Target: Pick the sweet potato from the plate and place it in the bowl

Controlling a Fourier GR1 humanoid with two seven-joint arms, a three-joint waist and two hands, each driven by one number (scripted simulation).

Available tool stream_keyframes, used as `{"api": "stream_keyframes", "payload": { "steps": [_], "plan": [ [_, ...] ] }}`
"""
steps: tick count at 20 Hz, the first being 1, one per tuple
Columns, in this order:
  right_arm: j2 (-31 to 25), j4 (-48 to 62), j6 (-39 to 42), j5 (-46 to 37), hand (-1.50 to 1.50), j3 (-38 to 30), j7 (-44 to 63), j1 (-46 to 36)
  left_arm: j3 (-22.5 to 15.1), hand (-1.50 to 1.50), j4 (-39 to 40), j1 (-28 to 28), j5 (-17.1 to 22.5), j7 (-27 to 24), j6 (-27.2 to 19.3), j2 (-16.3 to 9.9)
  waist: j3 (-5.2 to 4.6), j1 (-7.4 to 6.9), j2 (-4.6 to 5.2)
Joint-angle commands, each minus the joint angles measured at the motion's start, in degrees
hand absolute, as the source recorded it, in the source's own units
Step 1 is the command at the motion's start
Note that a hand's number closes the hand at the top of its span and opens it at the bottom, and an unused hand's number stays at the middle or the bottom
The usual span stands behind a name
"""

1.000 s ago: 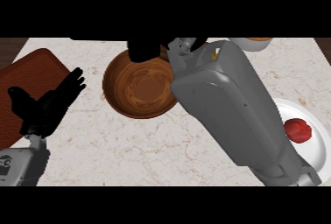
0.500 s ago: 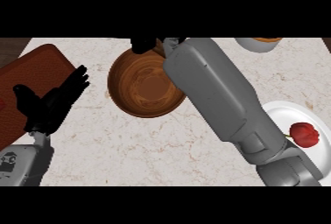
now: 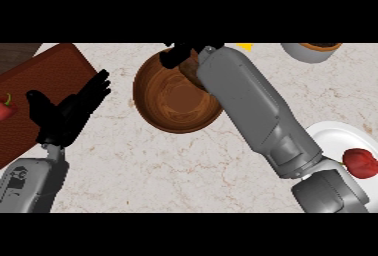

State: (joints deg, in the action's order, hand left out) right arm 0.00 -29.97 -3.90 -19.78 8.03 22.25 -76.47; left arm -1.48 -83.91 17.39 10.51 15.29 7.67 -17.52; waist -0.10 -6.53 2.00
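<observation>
Swung further left since earlier: right hand (image 3: 179, 54) over bowl (image 3: 173, 100) far rim, grip state can't tell. Red item (image 3: 362, 162) on plate (image 3: 328, 137), right. Left hand (image 3: 66, 112) open, resting. Risk: forearm sweep clipping bowl.

A brown cutting board (image 3: 44, 75) at left; a grey cup (image 3: 310, 52) at upper right.
</observation>
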Motion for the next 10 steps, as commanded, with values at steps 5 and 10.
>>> {"api": "stream_keyframes", "payload": {
  "steps": [5,10],
  "plan": [
    [0.0,6.6,-8.6,8.4,-1.5,-1.5,-10.2,-1.1,-2.2,0.0,1.4,1.9,-1.6,-0.7,-0.5,2.5,-0.01,-2.06,0.64],
    [0.0,9.3,-14.6,8.0,-1.5,-1.6,-13.0,-5.7,-1.0,0.0,1.8,0.7,-1.3,-1.5,0.0,1.6,-0.05,-0.79,0.17]
  ]
}}
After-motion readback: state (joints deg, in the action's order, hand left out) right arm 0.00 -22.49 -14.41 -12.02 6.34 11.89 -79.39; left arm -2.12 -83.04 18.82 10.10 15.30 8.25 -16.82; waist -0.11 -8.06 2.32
